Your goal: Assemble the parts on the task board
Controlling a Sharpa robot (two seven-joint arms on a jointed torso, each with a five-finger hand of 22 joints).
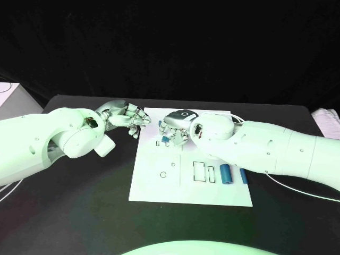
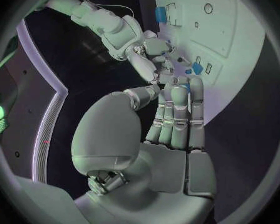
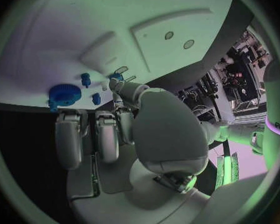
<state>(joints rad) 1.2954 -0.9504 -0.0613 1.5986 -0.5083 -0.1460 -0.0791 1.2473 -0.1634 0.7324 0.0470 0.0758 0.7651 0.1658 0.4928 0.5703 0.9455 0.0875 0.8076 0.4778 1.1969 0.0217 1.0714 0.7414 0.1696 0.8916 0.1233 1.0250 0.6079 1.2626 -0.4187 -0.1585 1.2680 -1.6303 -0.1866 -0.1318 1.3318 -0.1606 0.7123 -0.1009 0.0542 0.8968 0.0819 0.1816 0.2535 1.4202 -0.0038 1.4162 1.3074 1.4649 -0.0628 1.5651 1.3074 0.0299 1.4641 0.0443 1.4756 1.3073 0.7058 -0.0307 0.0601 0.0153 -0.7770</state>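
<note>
Working the far end of the task board (image 1: 170, 183), both hands close together.

The right hand (image 1: 175, 132) reaches its fingers down among small blue parts (image 3: 65, 94) there, probably to seat one; whether it grips anything, I cannot tell. The left hand (image 1: 128, 119) hovers just beside the board's far edge, fingers loosely curled, holding nothing. Two blue cylinders (image 1: 227, 173) lie on the board's right side.
</note>
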